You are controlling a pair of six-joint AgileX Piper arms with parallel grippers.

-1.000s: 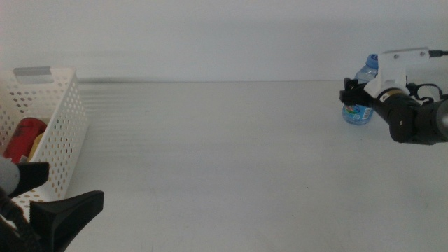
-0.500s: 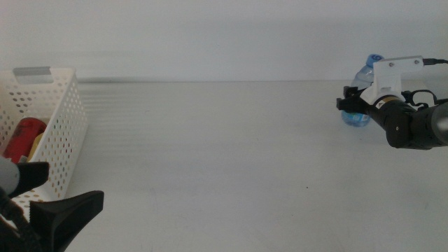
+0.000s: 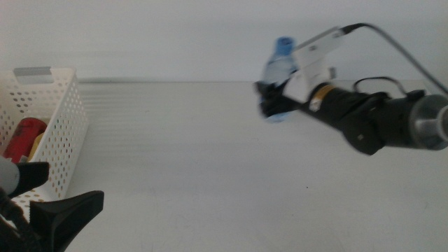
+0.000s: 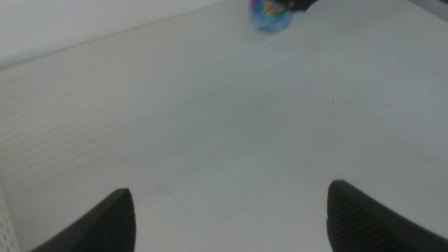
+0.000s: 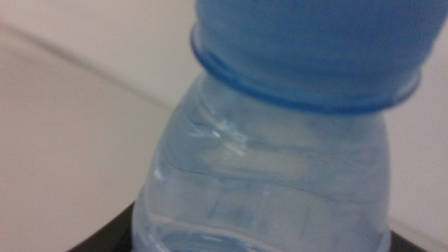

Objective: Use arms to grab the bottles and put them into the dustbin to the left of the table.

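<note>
- We see the right tool (image 3: 271,105) out over the far middle of the table (image 3: 210,175), its arm reaching in from the right side.
- Its dark jaws are clamped around the lower body of the small water bottle (image 3: 278,70), which we find lifted clear of the table and leaning a little.
- In the right wrist view the water bottle (image 5: 280,175) fills the picture, blue cap up, with dark tool parts at its base.
- The left wrist view catches the bottle's coloured lower part (image 4: 271,14) as a blur, far across the table (image 4: 224,126).
- The left tool (image 3: 42,203) waits at the near left corner, jaws spread wide and empty.
- The dustbin (image 3: 66,133) stands at the left edge, and we can see the red soda can (image 3: 24,138) lying inside it.
</note>
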